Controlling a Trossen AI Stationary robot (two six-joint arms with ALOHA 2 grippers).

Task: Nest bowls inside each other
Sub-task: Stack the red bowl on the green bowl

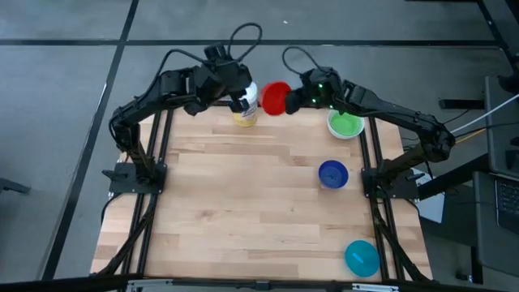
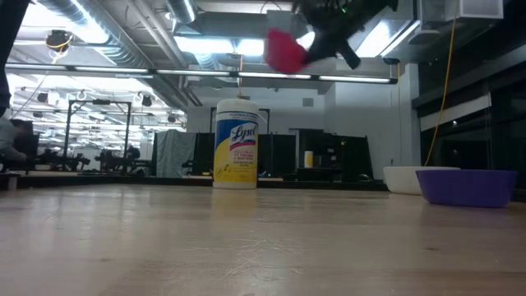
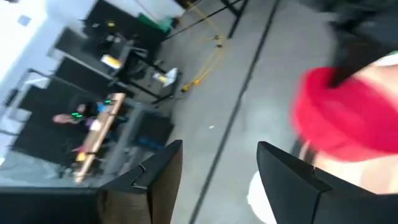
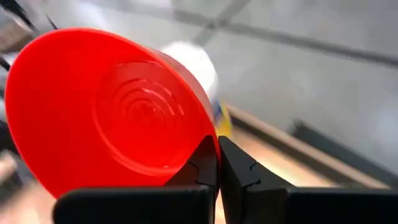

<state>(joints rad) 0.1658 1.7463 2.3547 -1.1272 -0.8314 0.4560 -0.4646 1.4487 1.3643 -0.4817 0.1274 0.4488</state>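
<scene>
Aloft at the far edge of the wooden bench, the right gripper pinches the rim of a small round red plastic bowl, its two fingers clamped on the thin wall and the bowl tipped on its side well above the surface. Just beside it, the left gripper hangs with its fingers spread wide and nothing between them, above a white cylindrical canister with a yellow label.

The step in hand appears to be carrying the red bowl to a nest. The likely target is the green plastic bowl seated inside a white one, near the right arm on the far right of the bench. A dark blue bowl sits alone nearer the middle right, and a teal bowl at the near right corner.

The next move calls for swinging the red bowl over the green one, levelling it mouth-up, lowering and letting go.
</scene>
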